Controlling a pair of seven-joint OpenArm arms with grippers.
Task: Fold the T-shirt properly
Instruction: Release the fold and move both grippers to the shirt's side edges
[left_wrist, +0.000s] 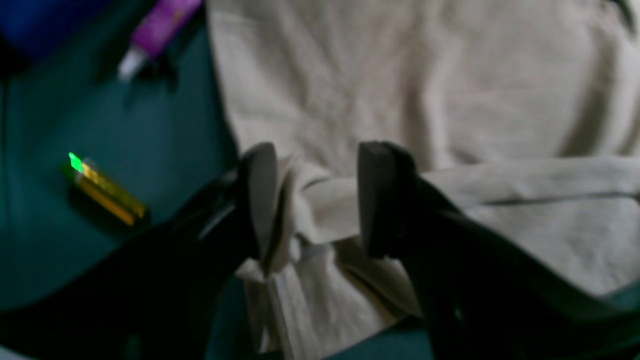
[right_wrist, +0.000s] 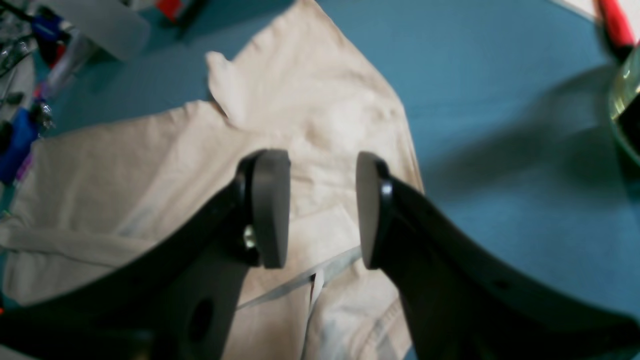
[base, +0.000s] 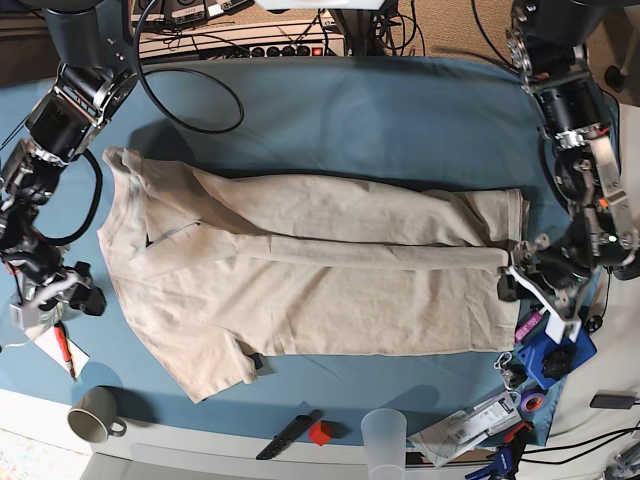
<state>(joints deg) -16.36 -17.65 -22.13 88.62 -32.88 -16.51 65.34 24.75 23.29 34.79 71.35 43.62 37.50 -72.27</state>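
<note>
Beige T-shirt (base: 320, 270) spread; mug (base: 92, 414), plastic cup (base: 384, 436) near hem.

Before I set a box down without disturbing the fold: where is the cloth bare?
Bare blue tablecloth runs between the T-shirt and the far cables. The near edge is crowded: mug, plastic cup, tools.

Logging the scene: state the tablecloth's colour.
Plain blue tablecloth, clearest in the base view.

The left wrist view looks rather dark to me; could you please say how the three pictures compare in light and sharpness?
Left wrist view: dim, soft, T-shirt blurred. Right wrist view: brighter, edges smeared, shadow on the tablecloth. Base view: evenly lit, sharp.
</note>
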